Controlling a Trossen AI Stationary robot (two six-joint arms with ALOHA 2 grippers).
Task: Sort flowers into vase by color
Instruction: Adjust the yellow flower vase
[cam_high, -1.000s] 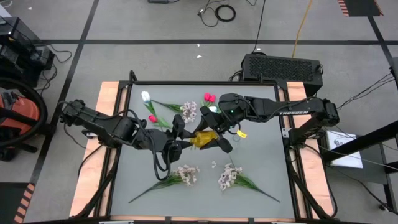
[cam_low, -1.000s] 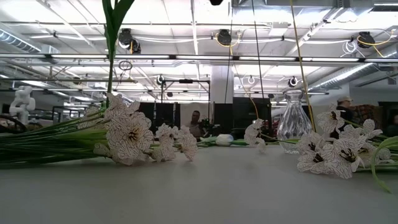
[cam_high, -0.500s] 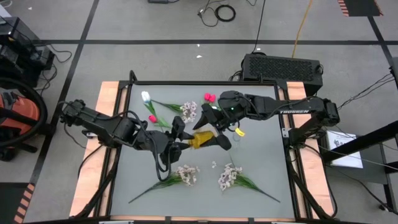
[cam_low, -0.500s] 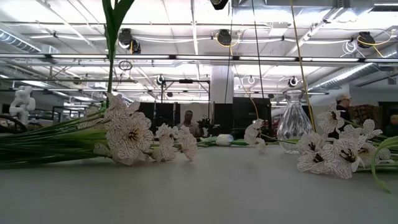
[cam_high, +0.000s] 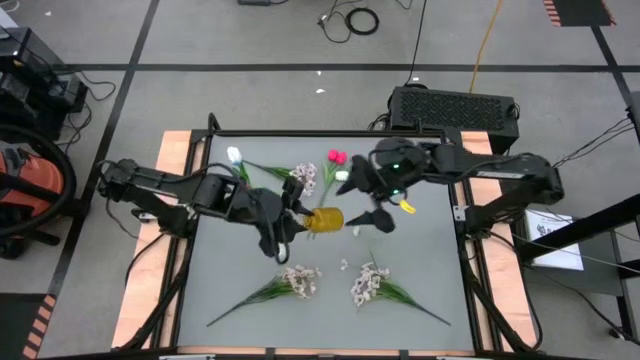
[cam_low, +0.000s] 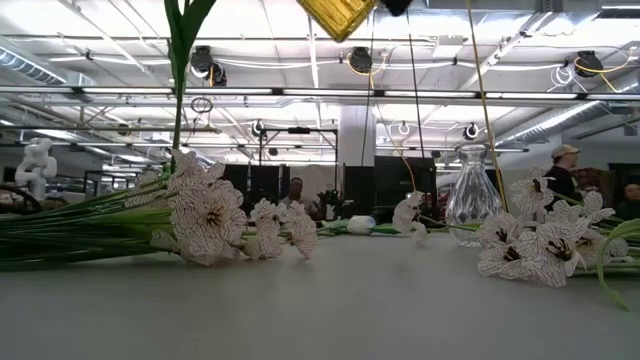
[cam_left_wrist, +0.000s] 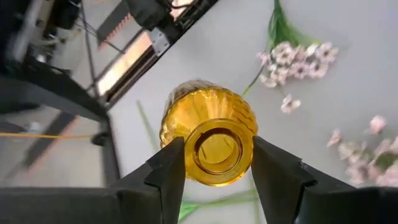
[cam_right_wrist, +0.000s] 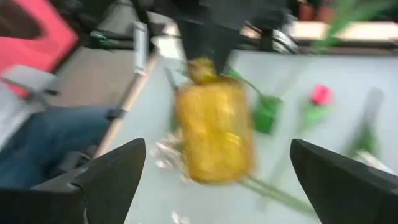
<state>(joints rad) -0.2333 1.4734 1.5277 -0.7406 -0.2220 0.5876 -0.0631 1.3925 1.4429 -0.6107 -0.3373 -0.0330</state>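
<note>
A ribbed yellow vase (cam_high: 323, 219) hangs above the table's middle, with my left gripper (cam_high: 298, 216) shut on it; its underside shows at the top of the low view (cam_low: 338, 12). My right gripper (cam_high: 369, 223) stands open just to the vase's right, clear of it, and faces the vase (cam_right_wrist: 214, 127). On the table lie a white tulip (cam_high: 234, 155), pink tulips (cam_high: 337, 157) and sprays of pale blossoms (cam_high: 303, 178), (cam_high: 300, 282), (cam_high: 368, 285). A clear glass vase (cam_low: 472, 195) stands upright toward the far side. My left gripper pinches the yellow vase's neck, just below its mouth (cam_left_wrist: 217, 152), between its two fingers (cam_left_wrist: 166, 175), one on each side. The fingers come slanting down from the table's left. The vase is lifted clear and lies on its side, mouth toward the gripper.
Long green stems (cam_low: 70, 225) trail from the sprays across the near half of the table. Wooden rails (cam_high: 172, 240) border the grey table top. People (cam_low: 560, 170) move in the room beyond the far edge.
My right gripper has opened wide, let go of the yellow vase and drawn back toward the table's right edge. My left gripper has kept hold of the vase and swung it a little toward the far edge while rolling; the vase's underside now shows in the low view.
</note>
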